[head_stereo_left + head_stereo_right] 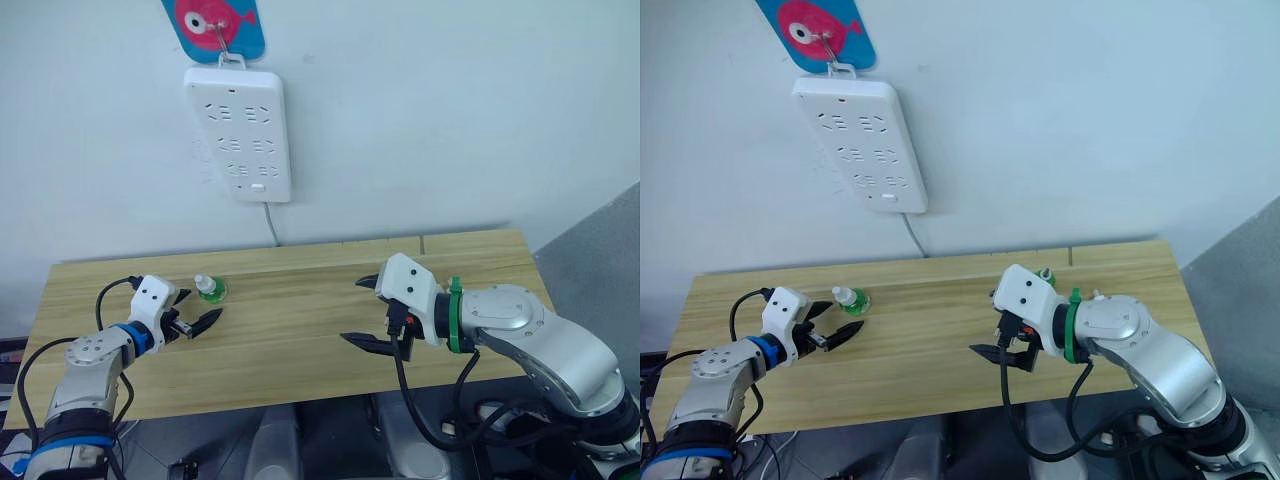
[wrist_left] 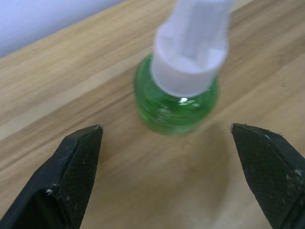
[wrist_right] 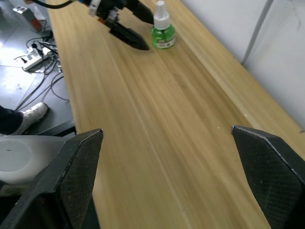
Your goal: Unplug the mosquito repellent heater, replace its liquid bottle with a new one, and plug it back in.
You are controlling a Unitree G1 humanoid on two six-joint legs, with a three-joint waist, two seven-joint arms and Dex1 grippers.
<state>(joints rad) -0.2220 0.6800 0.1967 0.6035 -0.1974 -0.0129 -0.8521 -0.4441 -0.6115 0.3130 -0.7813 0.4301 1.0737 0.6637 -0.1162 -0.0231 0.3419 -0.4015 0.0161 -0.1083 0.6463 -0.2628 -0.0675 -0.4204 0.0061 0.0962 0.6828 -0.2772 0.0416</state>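
**Two open grippers, one green bottle waiting to be picked up**

The left gripper [image 1: 203, 306] hovers low over the pale wooden counter [image 1: 300, 345] with its black fingers [image 2: 78, 157] spread wide and nothing between them. The small round green liquid bottle with a white cap [image 1: 209, 290] stands upright on the counter just beyond the fingertips, apart from them. The step in hand looks like the pickup of this bottle.

To do it well, the gripper should probably ease forward until the green body sits fully between the fingers. It should then close on the body below the white collar. The glass looks smooth and round, so an off-centre pinch could squirt it sideways or tip it.

The right gripper [image 1: 352, 310] hangs over the middle of the counter, well apart from the bottle, with its fingers also spread and holding nothing.

The left wrist view adds the alignment: the bottle [image 2: 178, 90] lies slightly towards one finger, not dead centre. The right wrist view shows it [image 3: 163, 33] from the side, upright, with the left fingers just beside it.

The right eye view catches a small green and white bit [image 1: 1047, 272] behind the right gripper's housing. I cannot tell what it is.

Farthest off, the long white multi-socket power strip [image 1: 240, 135] hangs on the wall above the counter.
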